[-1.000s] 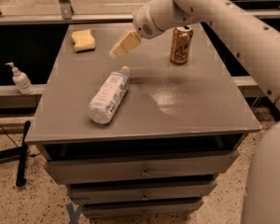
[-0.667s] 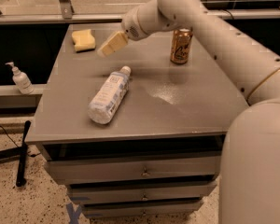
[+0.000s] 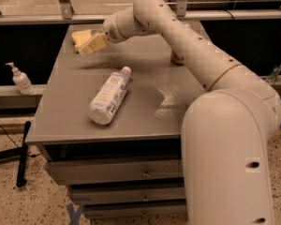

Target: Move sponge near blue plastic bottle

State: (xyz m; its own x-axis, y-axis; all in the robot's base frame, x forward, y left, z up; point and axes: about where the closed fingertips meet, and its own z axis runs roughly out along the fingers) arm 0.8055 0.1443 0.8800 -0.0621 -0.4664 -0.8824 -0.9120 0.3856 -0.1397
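Observation:
The yellow sponge (image 3: 79,35) lies at the far left corner of the grey table (image 3: 75,121), partly hidden by the gripper. My gripper (image 3: 90,45), with pale yellow block fingers, hangs just in front of and over the sponge. The blue plastic bottle (image 3: 110,95) lies on its side in the middle of the table, white cap pointing to the far right, well in front of the sponge and gripper.
A gold drink can (image 3: 177,58) stands at the far right, mostly hidden behind my arm (image 3: 187,46). A small white pump dispenser (image 3: 19,78) stands on a ledge left of the table. Drawers sit under the tabletop. A black rod (image 3: 22,153) leans near the floor.
My gripper has moved left across the back of the table, from near the can to right over the sponge. The bottle and sponge have not moved.

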